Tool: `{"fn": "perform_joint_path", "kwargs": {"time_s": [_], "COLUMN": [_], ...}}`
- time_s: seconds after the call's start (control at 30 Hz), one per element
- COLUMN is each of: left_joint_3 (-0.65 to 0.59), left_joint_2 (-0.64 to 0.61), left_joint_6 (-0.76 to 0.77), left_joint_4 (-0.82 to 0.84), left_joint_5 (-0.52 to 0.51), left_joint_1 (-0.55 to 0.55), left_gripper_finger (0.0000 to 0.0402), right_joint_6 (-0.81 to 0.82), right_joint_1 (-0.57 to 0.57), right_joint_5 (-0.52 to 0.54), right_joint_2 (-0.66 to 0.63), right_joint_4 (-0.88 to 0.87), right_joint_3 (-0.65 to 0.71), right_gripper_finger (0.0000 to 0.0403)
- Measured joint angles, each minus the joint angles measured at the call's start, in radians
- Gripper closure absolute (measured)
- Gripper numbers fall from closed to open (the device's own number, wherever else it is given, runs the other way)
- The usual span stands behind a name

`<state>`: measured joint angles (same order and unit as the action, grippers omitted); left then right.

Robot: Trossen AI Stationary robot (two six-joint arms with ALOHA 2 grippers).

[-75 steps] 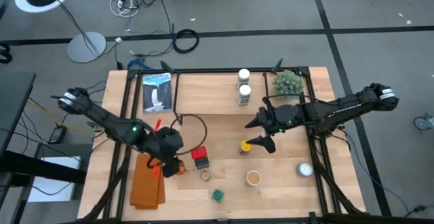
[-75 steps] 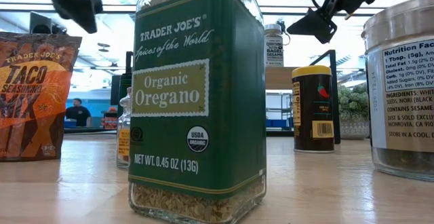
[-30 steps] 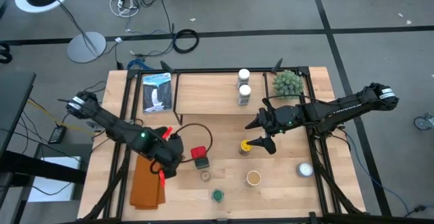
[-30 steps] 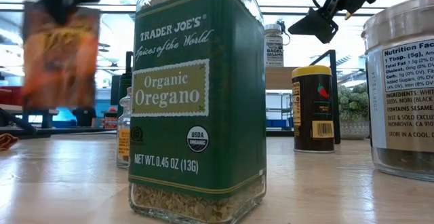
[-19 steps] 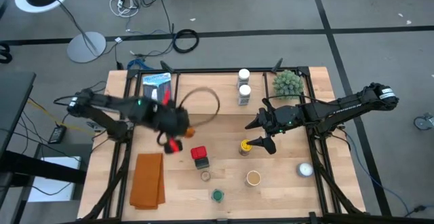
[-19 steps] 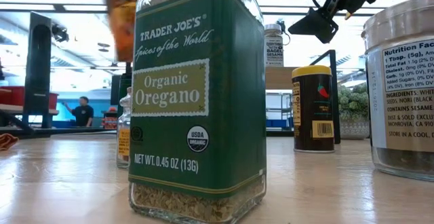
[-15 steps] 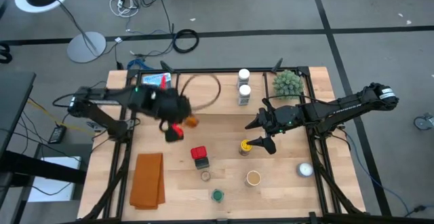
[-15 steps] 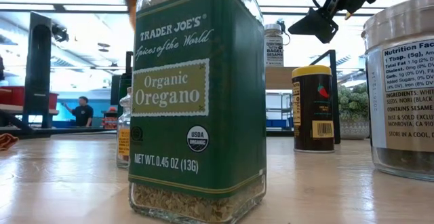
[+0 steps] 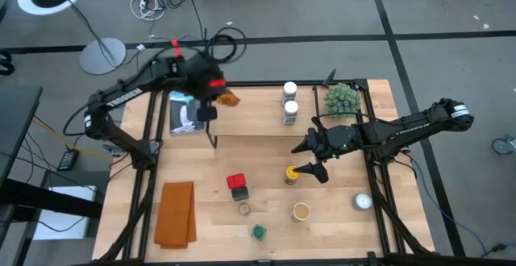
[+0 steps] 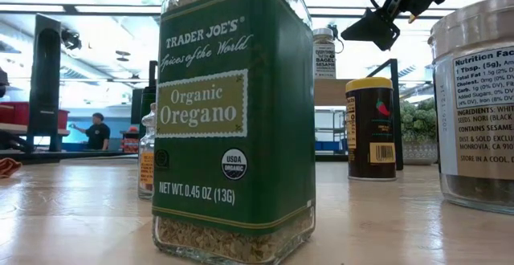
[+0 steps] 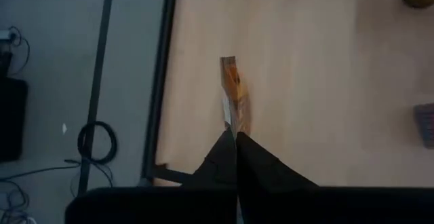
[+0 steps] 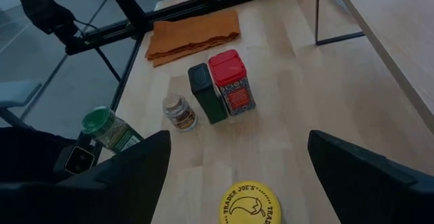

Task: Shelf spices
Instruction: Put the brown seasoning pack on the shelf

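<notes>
My left gripper [image 9: 218, 98] hangs high over the left end of the shelf [image 9: 258, 113], shut on an orange spice packet [image 9: 230, 99], which the left wrist view shows edge-on [image 11: 234, 91]. Two white-capped jars [image 9: 289, 100] stand on the shelf. My right gripper [image 9: 306, 158] stands open above the table, next to a yellow-lidded jar [image 12: 247, 200] that it does not touch. On the table stand a red tin [image 9: 236, 183], a dark green tin [image 12: 207, 91], a small jar [image 9: 243, 209], a green-lidded jar [image 9: 258, 232] and a tan-lidded jar [image 9: 301, 211]. My left gripper pinches the orange packet by its upper edge [image 11: 231, 123] between its two shut fingers. The fingers point down from above. The packet hangs below them, clear of the shelf board.
A spiky green plant ball [image 9: 342, 98] sits at the shelf's right end. A blue-and-white packet [image 9: 187, 110] lies left of the shelf. An orange cloth [image 9: 176, 214] lies at the near left, a white dome [image 9: 362, 202] at the near right. Black frame rails [image 9: 153, 129] border the table.
My left gripper has risen from the table's near left beside the orange cloth and swung toward the far edge, carrying the orange packet clear of the table to above the shelf's left end. It has shut on the packet.
</notes>
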<state>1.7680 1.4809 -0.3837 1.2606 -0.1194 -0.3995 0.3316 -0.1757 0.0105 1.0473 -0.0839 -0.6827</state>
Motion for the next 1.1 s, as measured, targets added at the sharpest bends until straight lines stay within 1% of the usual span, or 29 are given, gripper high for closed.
{"fn": "perform_joint_path", "kwargs": {"time_s": [0.13, 0.2, 0.37, 0.77, 0.97, 1.1], "left_joint_3": [0.0, 0.0, 0.0, 0.0, 0.001, 0.022], "left_joint_2": [0.035, 0.057, 0.11, 0.128, 0.128, 0.129], "left_joint_6": [-0.048, -0.055, -0.053, -0.013, -0.008, -0.008], "left_joint_4": [-0.021, -0.028, -0.034, 0.037, 0.032, 0.037], "left_joint_5": [0.009, 0.041, 0.047, 0.007, 0.003, -0.003], "left_joint_1": [-0.073, -0.099, -0.127, -0.131, -0.131, -0.131], "left_gripper_finger": [0.0401, 0.0401, 0.0401, 0.0401, 0.0402, 0.0401], "right_joint_6": [-0.003, -0.005, -0.021, -0.021, -0.021, -0.021], "right_joint_1": [0.0, 0.0, 0.0, 0.0, 0.0, 0.0], "right_joint_5": [0.0, 0.0, 0.0, 0.0, 0.0, 0.0], "right_joint_2": [0.0, 0.0, 0.0, 0.0, 0.0, 0.0], "right_joint_4": [0.0, 0.0, 0.0, 0.0, 0.0, 0.0], "right_joint_3": [0.0, 0.0, 0.0, 0.0, 0.0, 0.0], "right_gripper_finger": [0.0057, 0.0057, 0.0057, 0.0057, 0.0057, 0.0057]}}
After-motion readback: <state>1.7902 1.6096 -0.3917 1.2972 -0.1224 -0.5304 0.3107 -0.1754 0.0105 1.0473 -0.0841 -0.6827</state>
